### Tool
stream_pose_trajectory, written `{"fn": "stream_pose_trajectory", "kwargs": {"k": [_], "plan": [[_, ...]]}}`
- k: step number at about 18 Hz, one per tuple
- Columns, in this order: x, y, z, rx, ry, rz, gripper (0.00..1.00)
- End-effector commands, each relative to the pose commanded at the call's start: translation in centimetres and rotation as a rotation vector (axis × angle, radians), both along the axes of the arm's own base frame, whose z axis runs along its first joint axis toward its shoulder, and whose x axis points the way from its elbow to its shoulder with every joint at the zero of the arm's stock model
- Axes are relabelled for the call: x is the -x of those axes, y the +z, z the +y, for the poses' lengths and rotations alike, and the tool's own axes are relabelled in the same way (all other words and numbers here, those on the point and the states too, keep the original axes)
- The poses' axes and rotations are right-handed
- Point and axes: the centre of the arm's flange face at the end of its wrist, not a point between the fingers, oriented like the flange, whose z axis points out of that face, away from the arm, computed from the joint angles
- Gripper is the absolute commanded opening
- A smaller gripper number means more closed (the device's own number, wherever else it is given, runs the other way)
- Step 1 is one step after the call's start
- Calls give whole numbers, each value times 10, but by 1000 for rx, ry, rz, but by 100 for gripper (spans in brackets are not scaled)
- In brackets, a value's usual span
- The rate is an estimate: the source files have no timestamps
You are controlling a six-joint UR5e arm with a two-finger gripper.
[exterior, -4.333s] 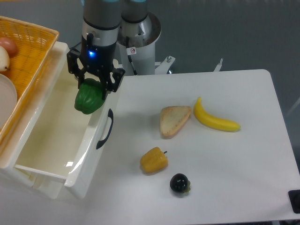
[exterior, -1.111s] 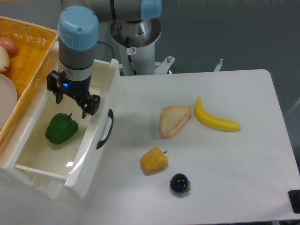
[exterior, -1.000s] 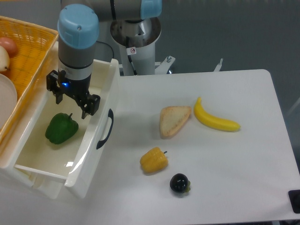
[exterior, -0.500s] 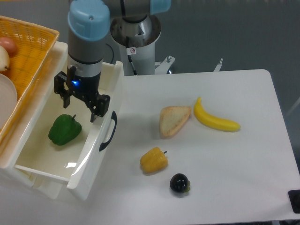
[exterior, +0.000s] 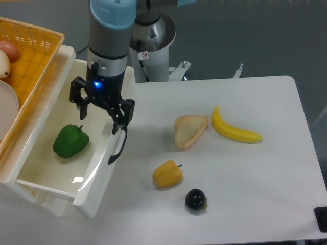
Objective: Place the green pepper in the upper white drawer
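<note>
The green pepper (exterior: pixel 70 142) lies on the floor of the upper white drawer (exterior: pixel 48 176), which is pulled open at the left of the table. Its black handle (exterior: pixel 117 146) faces the table. My gripper (exterior: pixel 101 113) hangs open and empty above the drawer's front right wall, up and to the right of the pepper and apart from it. One finger (exterior: pixel 82 105) is over the drawer's inside, the other (exterior: pixel 122 118) is over the front wall near the handle.
An orange wicker basket (exterior: pixel 30 56) with food in it sits at the far left, above the drawer. On the white table lie a slice of bread (exterior: pixel 189 130), a banana (exterior: pixel 234 129), a yellow pepper (exterior: pixel 167 174) and a small black fruit (exterior: pixel 195 199).
The gripper carried the green pepper over the drawer and let it go inside. Over the last second it has moved right, toward the front wall, and the drawer shifted slightly.
</note>
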Motion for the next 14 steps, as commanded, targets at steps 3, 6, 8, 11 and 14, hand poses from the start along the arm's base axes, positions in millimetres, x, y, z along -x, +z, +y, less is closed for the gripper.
{"fn": "stream_pose_trajectory", "kwargs": {"k": [3, 6, 8, 11, 14], "plan": [[34, 1, -17, -4, 61, 9, 99], [63, 0, -32, -8, 89, 30, 100], [83, -4, -43, -4, 91, 41, 100], [111, -10, -61, 4, 99, 55, 100], [139, -26, -81, 34, 101, 61, 100]]}}
